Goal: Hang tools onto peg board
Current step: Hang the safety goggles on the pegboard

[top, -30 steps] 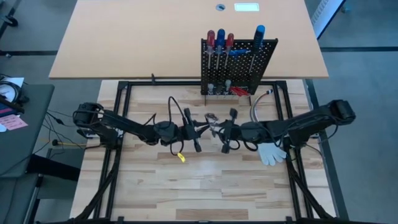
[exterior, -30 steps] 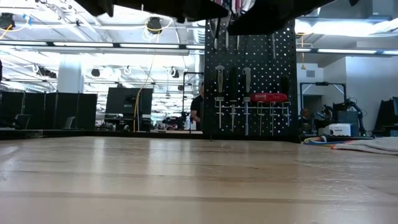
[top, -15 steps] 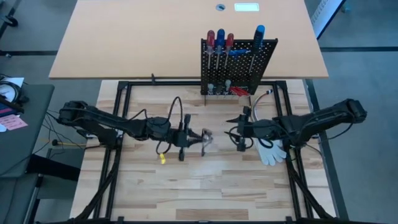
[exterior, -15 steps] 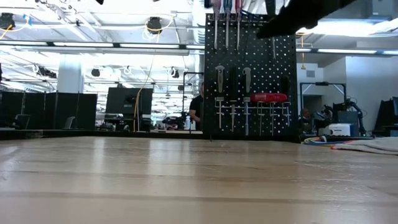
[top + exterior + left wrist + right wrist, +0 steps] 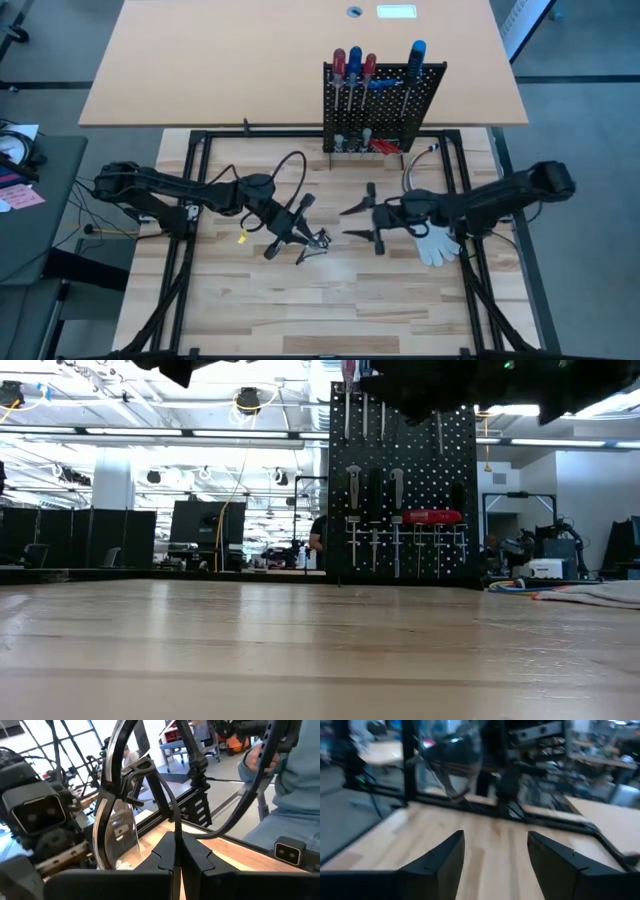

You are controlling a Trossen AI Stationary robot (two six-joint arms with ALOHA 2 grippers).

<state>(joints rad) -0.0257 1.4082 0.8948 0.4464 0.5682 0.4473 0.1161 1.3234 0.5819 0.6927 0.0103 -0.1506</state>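
Observation:
The black peg board stands upright at the table's far edge, also in the low view. Red- and blue-handled screwdrivers hang along its top, and red-handled pliers hang lower down. My left gripper hovers over the table's middle, shut on a pair of clear safety glasses. My right gripper hangs open to the right of the glasses, apart from them; its wrist view shows its fingers spread wide. My left gripper pinches the glasses between its two fingers by the end of a thin black temple arm. The clear lens and black frame stand out past the fingertips. The glasses are lifted clear of the table.
A white glove lies on the table under my right arm. A coiled cable lies near the board's foot. A black frame rail runs along the far edge. A person in a blue sleeve stands beyond the table.
Both grippers were close together at the glasses. My left gripper has since carried the glasses toward the table's near edge and turned. My right gripper has opened wider and now stands apart from the glasses.

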